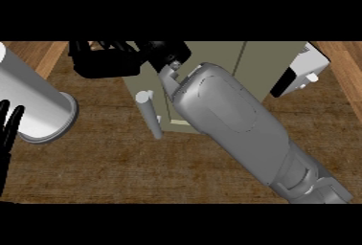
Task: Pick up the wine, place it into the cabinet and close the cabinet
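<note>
No wine bottle shows anywhere in the head view. The grey-green cabinet (272, 60) stands at the top centre, with a seam between its panels. A pale bar handle (150, 116) sticks out from its lower left part. My right forearm crosses the view from the lower right up to the cabinet. Its black hand (107, 62) lies at the cabinet's upper left corner, above the handle. Whether that hand holds anything is hidden. My left hand (8, 139) rests open at the left edge, fingers up.
A large pale grey cylinder (32, 100) with a rimmed end lies at the left, close to my left hand. A white box with a black face (305, 67) sits at the upper right by the cabinet. Brown wooden counter (141, 167) fills the lower half.
</note>
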You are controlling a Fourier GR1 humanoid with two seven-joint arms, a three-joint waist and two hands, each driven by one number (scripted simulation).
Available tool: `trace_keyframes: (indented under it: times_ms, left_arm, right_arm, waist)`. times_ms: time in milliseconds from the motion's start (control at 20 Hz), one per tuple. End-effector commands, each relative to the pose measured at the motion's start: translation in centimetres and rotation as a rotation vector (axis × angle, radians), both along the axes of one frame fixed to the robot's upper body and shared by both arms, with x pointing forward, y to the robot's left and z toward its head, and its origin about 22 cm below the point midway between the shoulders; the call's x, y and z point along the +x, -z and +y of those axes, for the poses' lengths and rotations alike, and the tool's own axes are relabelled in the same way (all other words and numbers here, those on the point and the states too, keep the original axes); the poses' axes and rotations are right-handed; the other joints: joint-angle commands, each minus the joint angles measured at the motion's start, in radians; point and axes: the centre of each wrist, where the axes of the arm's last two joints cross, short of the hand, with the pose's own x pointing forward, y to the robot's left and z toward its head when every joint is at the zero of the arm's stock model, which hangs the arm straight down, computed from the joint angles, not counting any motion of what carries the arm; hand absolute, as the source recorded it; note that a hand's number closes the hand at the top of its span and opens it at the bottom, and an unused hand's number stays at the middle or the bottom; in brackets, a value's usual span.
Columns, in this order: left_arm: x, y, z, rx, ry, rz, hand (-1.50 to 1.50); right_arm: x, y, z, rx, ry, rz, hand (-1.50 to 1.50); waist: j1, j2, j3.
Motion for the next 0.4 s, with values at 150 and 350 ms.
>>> trace_keyframes:
  times_ms: [150, 350]
  left_arm:
    - [-0.1, -0.1, -0.6, -0.006, 0.013, -0.004, -1.5]
    - [0.8, -0.5, 0.1, 0.013, 0.004, -0.008, -1.5]
  right_arm:
    - [4.8, 2.4, -5.0, -0.085, 0.2, 0.002, 1.5]
    - [5.0, 1.6, -5.1, -0.084, 0.177, -0.009, 1.5]
  waist:
    - [-0.005, 0.043, 0.007]
    - [-0.008, 0.047, 0.006]
